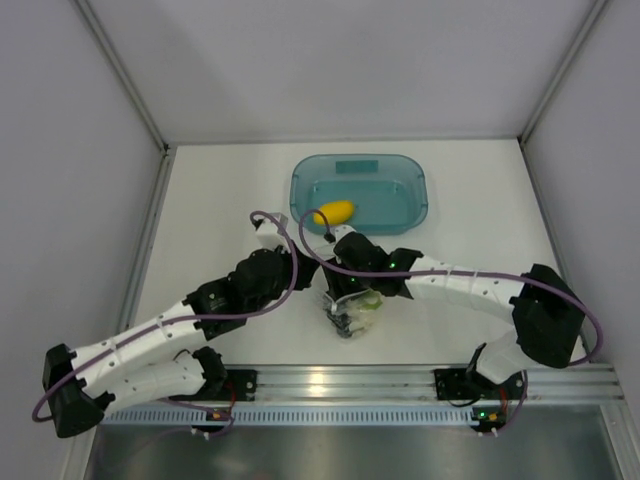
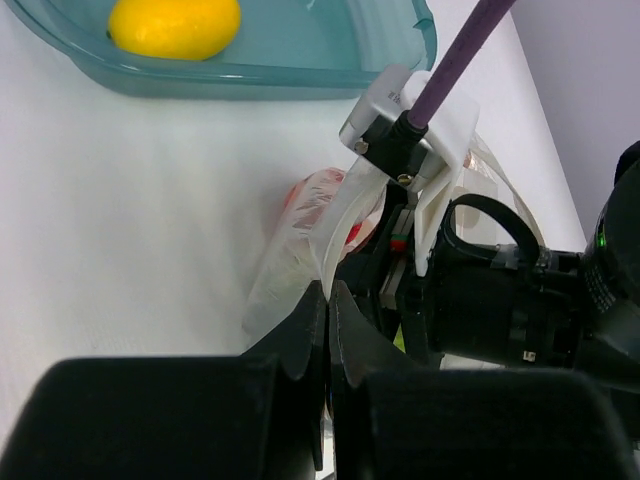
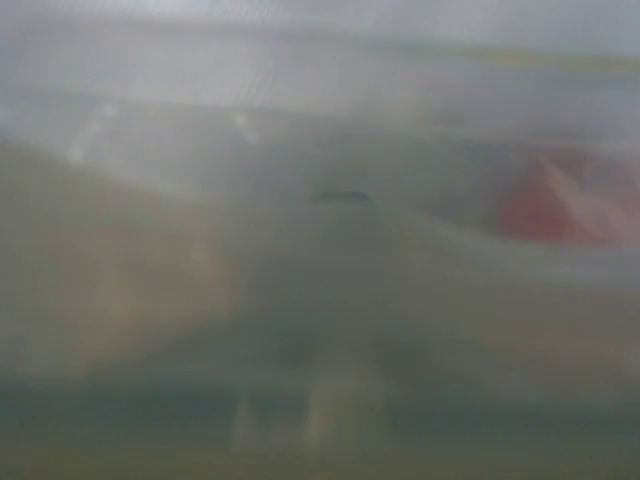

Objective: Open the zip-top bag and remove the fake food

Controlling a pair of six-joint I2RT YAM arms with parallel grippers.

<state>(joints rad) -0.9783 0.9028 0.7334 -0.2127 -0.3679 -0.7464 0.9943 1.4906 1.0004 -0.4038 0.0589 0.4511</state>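
The clear zip-top bag (image 1: 355, 318) lies at the table's middle near the front edge, between both arms. My left gripper (image 2: 330, 290) is shut on an edge of the bag (image 2: 280, 270); in the top view it (image 1: 322, 283) sits at the bag's left. My right gripper (image 1: 352, 298) points down into the bag's mouth, its fingers hidden. The right wrist view is a blur of plastic with a red patch (image 3: 565, 200). A red piece (image 2: 312, 192) shows through the bag. The yellow oval fruit (image 1: 334, 212) lies in the teal tray (image 1: 415, 190).
The teal tray (image 2: 250, 80) stands just behind the bag, with the yellow fruit (image 2: 175, 25) at its near left corner. The right arm's wrist and purple cable (image 2: 450, 60) crowd the bag's right side. White walls enclose the table on three sides.
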